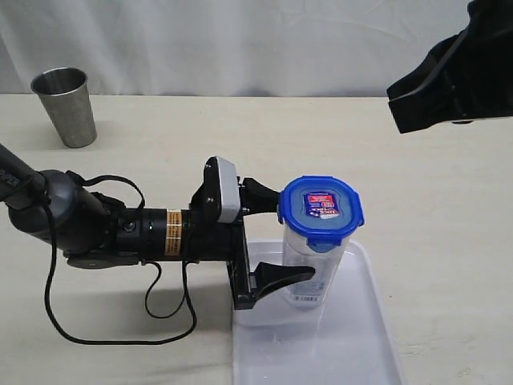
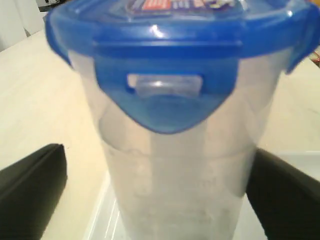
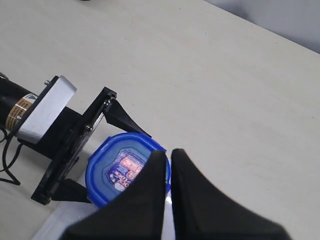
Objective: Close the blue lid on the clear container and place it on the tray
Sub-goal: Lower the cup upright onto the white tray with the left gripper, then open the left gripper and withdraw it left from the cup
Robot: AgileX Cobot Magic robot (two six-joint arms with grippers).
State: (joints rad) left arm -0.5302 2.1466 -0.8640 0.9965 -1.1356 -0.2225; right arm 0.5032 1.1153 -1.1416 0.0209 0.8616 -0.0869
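Observation:
The clear container point(image 1: 319, 269) stands upright on the white tray point(image 1: 377, 337), near its back edge. The blue lid point(image 1: 321, 207) sits on top of it with its flaps down. My left gripper point(image 1: 295, 234) reaches in from the left and is open, one finger on each side of the container's body. In the left wrist view the container point(image 2: 175, 175) and lid point(image 2: 170, 35) fill the frame; a gap shows beside the left finger point(image 2: 30, 185). My right gripper point(image 1: 397, 108) hangs high at the back right, shut and empty. Its view looks down on the lid point(image 3: 112, 170).
A grey steel cup point(image 1: 68, 104) stands at the back left of the beige table. The left arm's black cable point(image 1: 104, 337) loops over the table by the tray's left edge. The tray's front half holds nothing.

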